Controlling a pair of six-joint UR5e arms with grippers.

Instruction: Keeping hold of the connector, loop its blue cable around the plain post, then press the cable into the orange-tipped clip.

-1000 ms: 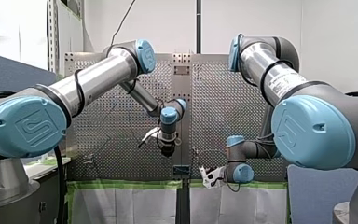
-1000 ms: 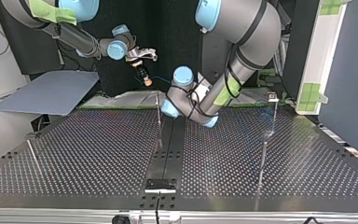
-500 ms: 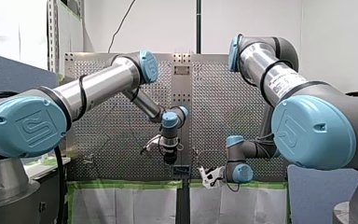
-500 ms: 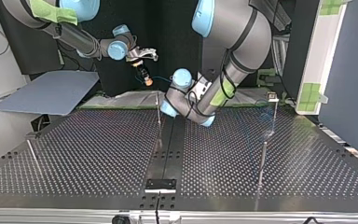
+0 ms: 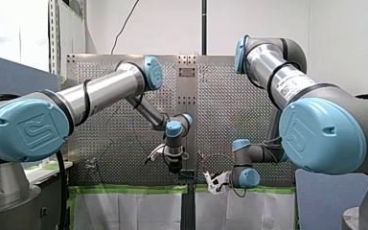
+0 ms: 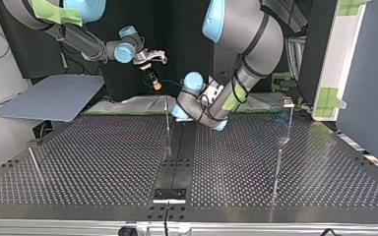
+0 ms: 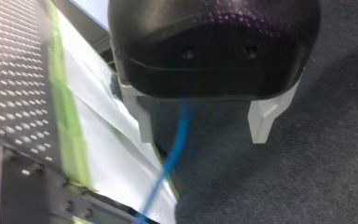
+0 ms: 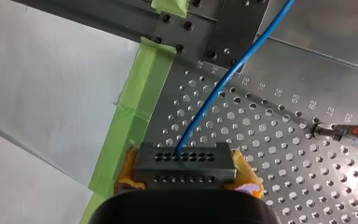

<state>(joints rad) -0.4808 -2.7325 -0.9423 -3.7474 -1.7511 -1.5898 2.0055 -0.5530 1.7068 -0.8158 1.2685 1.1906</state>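
Note:
My right gripper (image 8: pixel 185 176) is shut on the black connector (image 8: pixel 184 162), with its yellow pads at both ends. The blue cable (image 8: pixel 223 80) leaves the connector and runs away over the upright perforated panel (image 8: pixel 279 154). An orange-tipped clip (image 8: pixel 354 132) stands off to one side ahead of it. In the left wrist view my left gripper (image 7: pixel 200 133) is open, and the blue cable (image 7: pixel 175 149) passes between its white fingers without touching them. In the top view my right gripper (image 6: pixel 151 78) hangs beyond the panel's far edge. A thin post (image 6: pixel 167 118) stands just ahead of it.
More thin posts (image 6: pixel 277 169) stick out from the panel (image 6: pixel 103 157), one of them near the top view's left (image 6: pixel 34 164). Green tape (image 8: pixel 135 116) and white sheeting (image 8: pixel 51 93) line the panel's edge. A dark centre strip (image 6: pixel 177 157) runs down the panel.
In the front view my left gripper has come down toward the panel's lower edge, closer to my right gripper. My right arm has stayed still with the connector.

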